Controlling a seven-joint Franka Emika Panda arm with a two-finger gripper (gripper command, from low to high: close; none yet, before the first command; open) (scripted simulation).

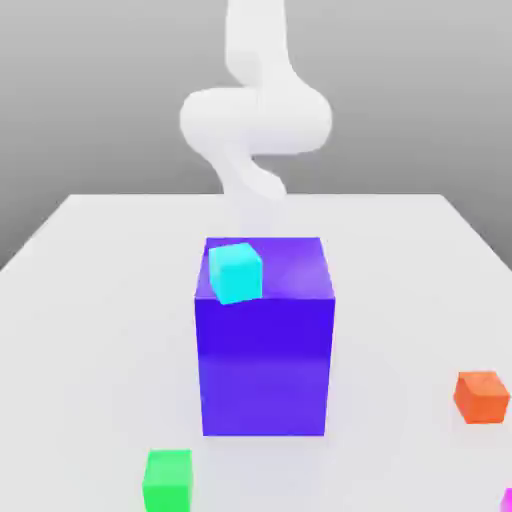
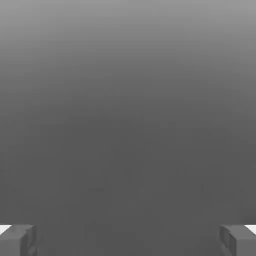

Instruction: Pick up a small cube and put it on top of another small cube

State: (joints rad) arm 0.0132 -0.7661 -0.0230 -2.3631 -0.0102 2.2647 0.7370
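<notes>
Exterior view: showing the white arm (image 1: pixel 256 120) behind the big blue-violet block (image 1: pixel 265 370), and the cyan cube (image 1: pixel 236 274) tilting at its front top edge, towards the exterior view's left, perhaps leaning on it. Gripping nothing, holding the gripper (image 2: pixel 128 241) spread wide, presumably allowing for straddling a small cube.

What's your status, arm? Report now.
End effector open, empty. Small bright cyan cube unstacked on any small cube. Large blue-violet block right under it, possible obstacle.
</notes>
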